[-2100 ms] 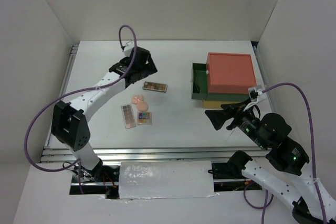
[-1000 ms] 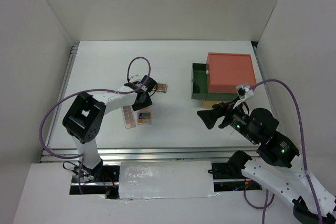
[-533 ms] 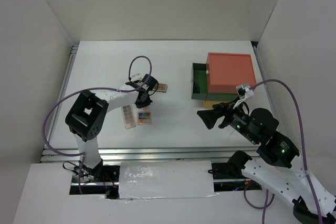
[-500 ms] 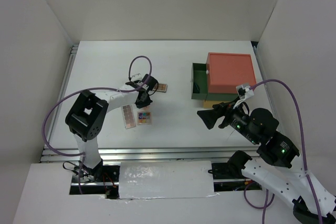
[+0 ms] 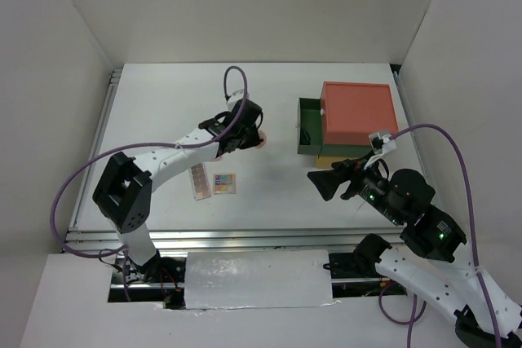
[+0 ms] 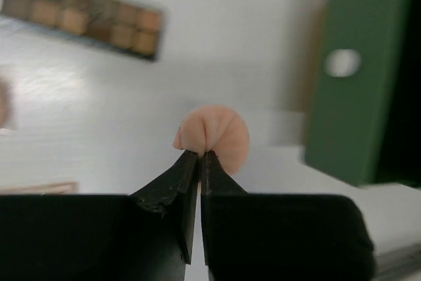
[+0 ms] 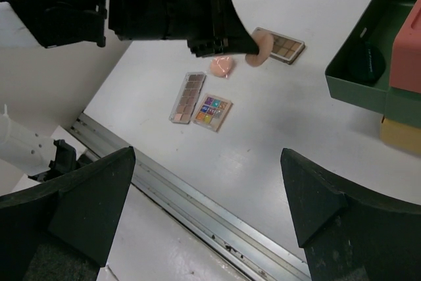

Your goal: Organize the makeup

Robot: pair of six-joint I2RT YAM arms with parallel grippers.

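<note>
left gripper [image 6: 199, 155] now clamped on peach puff [image 6: 223, 137], lifted toward green drawer [image 6: 355, 77]

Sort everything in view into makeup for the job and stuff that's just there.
Job: peach puff pinched in the left gripper; second peach puff; far long palette; near long palette; square multicoloured palette; dark disc in the open green drawer.
Just there: red, green and yellow drawer box; white table.
</note>
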